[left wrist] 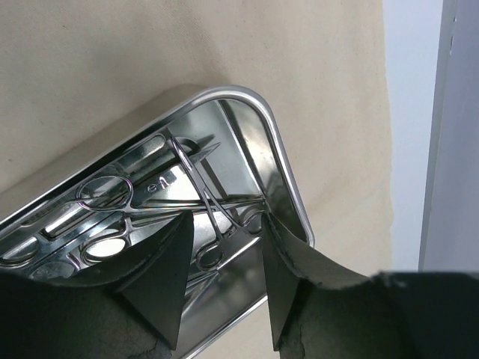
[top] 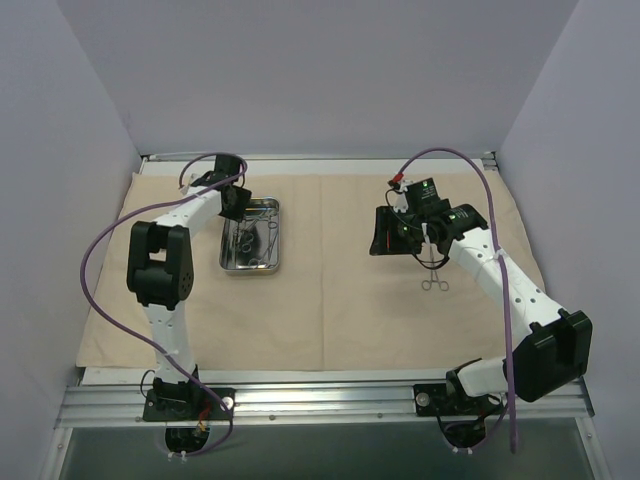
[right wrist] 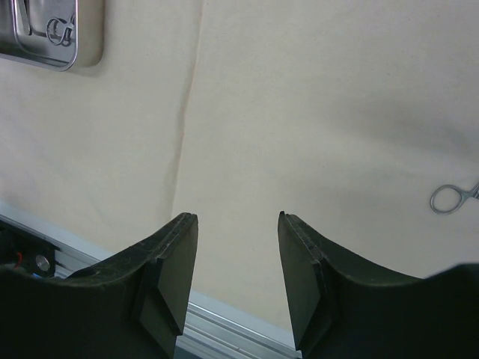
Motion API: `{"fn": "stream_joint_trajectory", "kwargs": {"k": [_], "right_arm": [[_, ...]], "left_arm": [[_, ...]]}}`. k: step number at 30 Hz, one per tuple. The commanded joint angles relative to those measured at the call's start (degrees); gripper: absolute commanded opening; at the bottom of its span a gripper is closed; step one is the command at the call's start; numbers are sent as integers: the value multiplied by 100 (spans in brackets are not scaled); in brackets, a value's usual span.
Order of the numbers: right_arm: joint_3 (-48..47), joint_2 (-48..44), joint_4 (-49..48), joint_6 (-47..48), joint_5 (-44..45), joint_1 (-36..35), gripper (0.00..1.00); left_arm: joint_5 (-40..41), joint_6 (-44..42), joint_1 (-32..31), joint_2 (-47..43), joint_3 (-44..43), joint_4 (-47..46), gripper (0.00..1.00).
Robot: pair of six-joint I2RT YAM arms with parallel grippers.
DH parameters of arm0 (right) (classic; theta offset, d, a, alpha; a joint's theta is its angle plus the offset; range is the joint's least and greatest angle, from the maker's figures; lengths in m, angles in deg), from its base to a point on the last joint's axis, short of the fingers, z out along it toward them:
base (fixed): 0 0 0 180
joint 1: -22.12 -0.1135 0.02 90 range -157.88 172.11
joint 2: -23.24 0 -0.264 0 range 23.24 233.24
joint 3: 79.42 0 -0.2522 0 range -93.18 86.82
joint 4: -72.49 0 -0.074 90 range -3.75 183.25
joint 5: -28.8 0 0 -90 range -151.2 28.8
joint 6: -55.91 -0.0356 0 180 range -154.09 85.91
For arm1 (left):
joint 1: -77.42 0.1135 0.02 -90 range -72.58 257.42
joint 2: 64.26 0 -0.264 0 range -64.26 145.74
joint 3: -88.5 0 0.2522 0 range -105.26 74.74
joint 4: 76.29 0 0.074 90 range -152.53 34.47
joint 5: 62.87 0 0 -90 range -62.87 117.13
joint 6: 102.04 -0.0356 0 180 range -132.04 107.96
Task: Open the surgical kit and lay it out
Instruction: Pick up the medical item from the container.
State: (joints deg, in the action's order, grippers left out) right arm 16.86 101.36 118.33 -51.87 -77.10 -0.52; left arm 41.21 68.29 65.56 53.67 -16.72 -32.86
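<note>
The beige cloth wrap (top: 340, 300) lies spread flat over the table. The steel tray (top: 229, 262) sits on its left part and holds several silver forceps (top: 258, 232). My left gripper (top: 237, 203) is open and dips into the tray's far end. In the left wrist view the gripper (left wrist: 224, 243) has its fingers on either side of the ring handles of a forceps (left wrist: 196, 183), apart from them. My right gripper (top: 380, 235) is open and empty above the cloth (right wrist: 299, 112). One forceps (top: 435, 282) lies on the cloth beneath the right arm; its ring (right wrist: 447, 199) shows in the right wrist view.
The tray's corner (right wrist: 45, 37) shows at the top left of the right wrist view. A metal rail (top: 330, 400) runs along the table's near edge. Grey walls enclose the back and both sides.
</note>
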Motion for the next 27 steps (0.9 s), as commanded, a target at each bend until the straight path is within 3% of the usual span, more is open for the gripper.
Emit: {"fn": "stream_joint_trajectory", "kwargs": {"k": [1,27], "right_arm": [[-71,9,-26,12,35,66,47],[-150,273,-96,20,17,207,47]], "left_arm": [[33,44,34,72,14,-119,50],[-143,96,78,714,-249,-234,46]]}}
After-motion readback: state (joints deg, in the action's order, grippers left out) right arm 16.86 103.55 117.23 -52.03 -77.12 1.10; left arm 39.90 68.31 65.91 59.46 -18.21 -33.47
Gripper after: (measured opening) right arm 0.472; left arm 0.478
